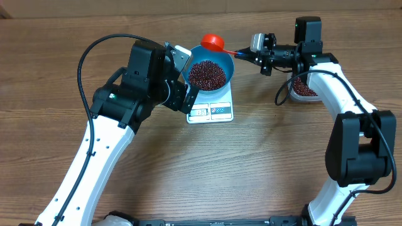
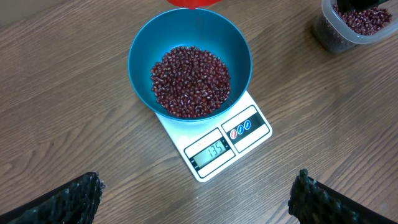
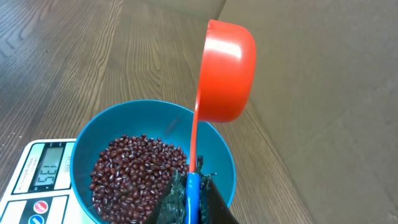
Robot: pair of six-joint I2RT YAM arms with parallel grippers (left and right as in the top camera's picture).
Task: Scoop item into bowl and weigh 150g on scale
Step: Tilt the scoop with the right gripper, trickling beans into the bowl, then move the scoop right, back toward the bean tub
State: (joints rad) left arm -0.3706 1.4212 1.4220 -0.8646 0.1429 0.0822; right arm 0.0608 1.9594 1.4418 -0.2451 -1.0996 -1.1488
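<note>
Wooden table, bowl on scale showing 135. Our right gripper clamps the red scoop, left gripper gapes empty, so we'd sprinkle beans in tiny tips.

The beans look glossy, the blue bowl and red scoop smooth shiny plastic, the white scale matt plastic, the table matt wood grain.

- Small dark red-brown glossy beans: I find a loose heap covering the bowl's bottom, well below the rim.
- Round bright blue smooth-sided bowl: upright, seated on the scale's platform.
- Small flat white rectangular kitchen scale: lying level; I read 135 on its display.
</note>
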